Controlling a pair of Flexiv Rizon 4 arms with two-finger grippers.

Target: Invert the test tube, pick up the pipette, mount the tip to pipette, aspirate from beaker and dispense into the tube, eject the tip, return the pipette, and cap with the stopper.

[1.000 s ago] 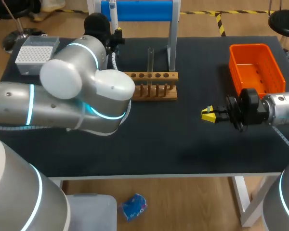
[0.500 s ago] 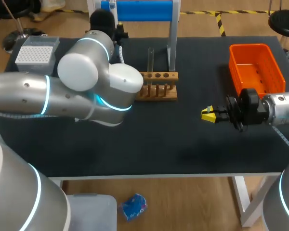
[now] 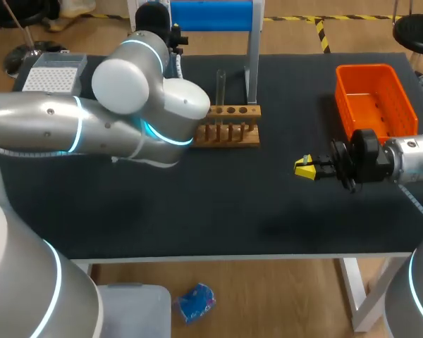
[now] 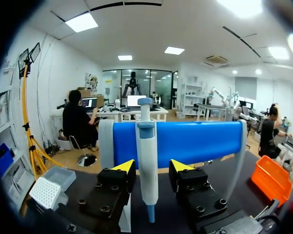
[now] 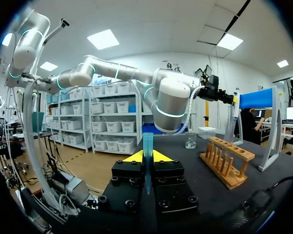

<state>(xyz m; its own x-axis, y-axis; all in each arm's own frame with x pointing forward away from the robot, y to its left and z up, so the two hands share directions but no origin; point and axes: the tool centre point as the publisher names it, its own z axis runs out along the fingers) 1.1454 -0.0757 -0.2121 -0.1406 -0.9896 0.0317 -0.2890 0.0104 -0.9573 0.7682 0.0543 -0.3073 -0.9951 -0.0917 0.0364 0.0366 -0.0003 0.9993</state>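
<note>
Left gripper (image 4: 153,165), released and lined up on the white-and-blue plastic pipette (image 4: 147,141), should centre on its body before closing; right gripper (image 5: 147,156) clenches a slim blue piece (image 5: 147,142).

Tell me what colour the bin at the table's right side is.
The bin is orange, clearest in the head view.

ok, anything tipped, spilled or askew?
Nothing stands out. The clear glass test tube stands upright in the wooden rack, the white-and-blue pipette hangs straight on the blue stand between the left gripper's open fingers, and the right gripper holds a blue pipette tip.
</note>
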